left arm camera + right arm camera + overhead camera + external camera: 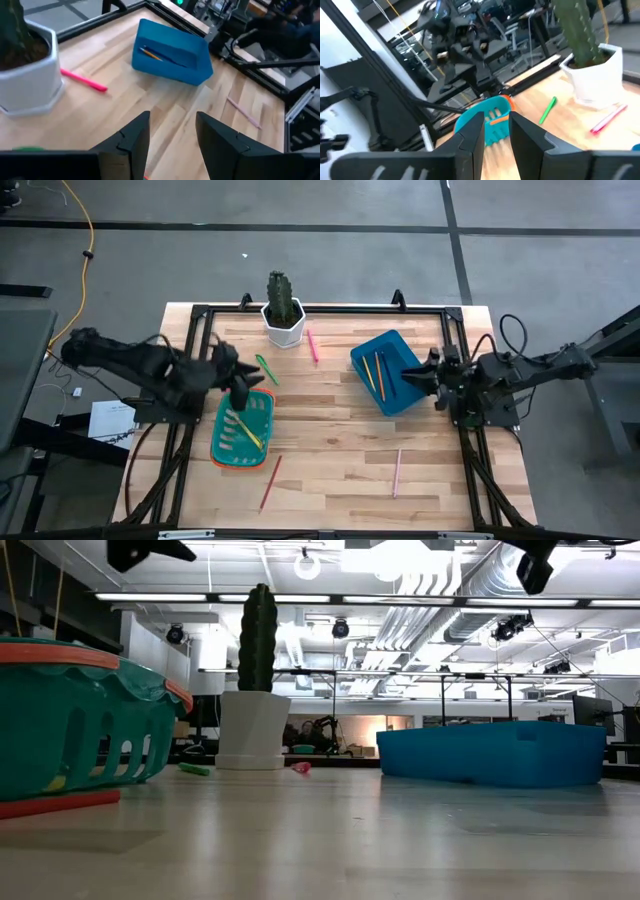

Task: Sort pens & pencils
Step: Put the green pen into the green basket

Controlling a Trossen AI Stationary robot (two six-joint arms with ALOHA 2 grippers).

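The task is judged partly done — pencils lie in the blue bin, a yellow pen in the teal basket. Green pen, pink pen and two pencils remain on the wooden tabletop. Left claw above the basket and right claw over the bin are parted, empty. An open workshop is seen behind.

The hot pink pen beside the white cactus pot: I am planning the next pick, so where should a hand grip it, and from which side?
Grip the short hot pink plastic pen near its middle, coming straight down from above. It lies flat on the wooden table, so only a top-down pinch across its thin width fits. Favour the end away from the white cactus pot, which stands close beside it.
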